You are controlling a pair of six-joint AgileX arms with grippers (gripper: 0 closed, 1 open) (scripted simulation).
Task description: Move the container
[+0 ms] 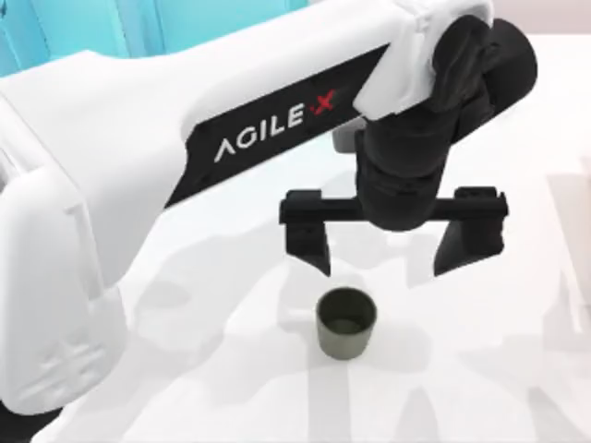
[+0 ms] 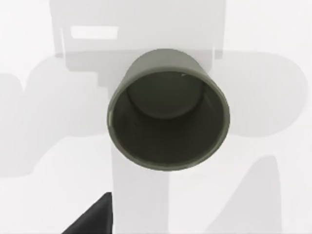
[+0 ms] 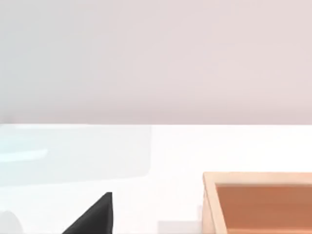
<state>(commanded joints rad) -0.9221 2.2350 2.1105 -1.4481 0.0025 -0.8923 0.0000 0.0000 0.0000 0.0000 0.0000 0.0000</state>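
- Left arm [image 1: 138, 157]: a white AgileX arm that reaches from the left side of the top view across the white bench [image 1: 480, 369], ending in a dark wrist over the middle of the bench.
- Left pincer [image 1: 383, 257]: black, pointing down, its two fingers spread wide on a black crossbar. In the top view, one fingertip [image 1: 319, 260] and the other [image 1: 454, 258] lie just beyond the cup on the far side, and the span between them is wider than the cup. Nothing is held between the fingers.
- Cup [image 1: 346, 322]: a small dark olive-grey round cup standing upright on the bench with its mouth open upward, near the centre of the top view and apart from both fingertips. It narrows slightly toward its base.
- Cup in the left wrist view [image 2: 168, 109]: seen from above and slightly tilted, with the rim, inner wall and round floor visible; its inside holds nothing. A black fingertip [image 2: 95, 219] shows at the edge of that picture, clear of the cup.
- Shadows: soft grey shadows of the arm and pincer fall on the bench around the cup.
- Shelf unit [image 1: 83, 32]: turquoise, at the far left corner of the top view, behind the left arm.
- Right wrist view: a black fingertip [image 3: 95, 217] of the right pincer at the picture's edge, above the white bench; whether that pincer is wide or narrow cannot be told. A shallow wooden tray [image 3: 258, 202] with a pale rim and an orange-brown inside rests on the bench nearby, below a plain pale wall.
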